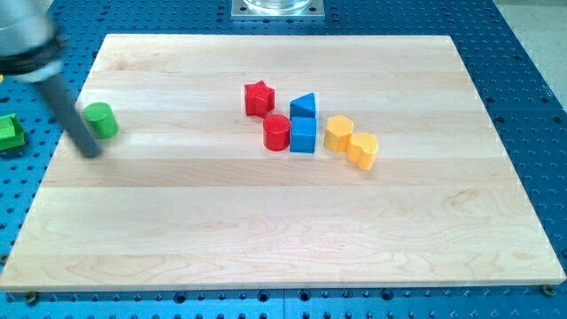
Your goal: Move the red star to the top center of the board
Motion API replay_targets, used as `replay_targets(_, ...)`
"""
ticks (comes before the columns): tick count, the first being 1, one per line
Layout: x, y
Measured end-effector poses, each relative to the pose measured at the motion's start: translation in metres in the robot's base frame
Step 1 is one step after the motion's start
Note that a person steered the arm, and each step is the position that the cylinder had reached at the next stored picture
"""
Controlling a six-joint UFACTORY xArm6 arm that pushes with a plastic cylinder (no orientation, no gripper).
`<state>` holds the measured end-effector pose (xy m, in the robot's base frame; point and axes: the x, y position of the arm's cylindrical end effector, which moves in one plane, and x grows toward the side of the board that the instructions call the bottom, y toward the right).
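I have one camera only, so no second view overlaps with it. It looks down on the bench [266, 239] from above and from the near long edge, tilted forward, so the far edge at the view's top reads shorter than the near edge at the view's bottom. It sits far enough back to take in almost the whole wooden surface, with strips of the blue perforated base [523, 53] showing at the sides and a grey metal mount [276, 8] cut off at the top.
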<state>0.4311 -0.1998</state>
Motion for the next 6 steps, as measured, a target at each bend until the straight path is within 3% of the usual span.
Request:
replay_targets(1, -0.021, 0.150)
replay_targets(2, -0.169, 0.174)
replay_targets(3, -0.237, 0.144)
replay_targets(4, -0.240, 0.050)
replay_targets(5, -0.227, 0.063)
replay_targets(6, -0.180, 0.023)
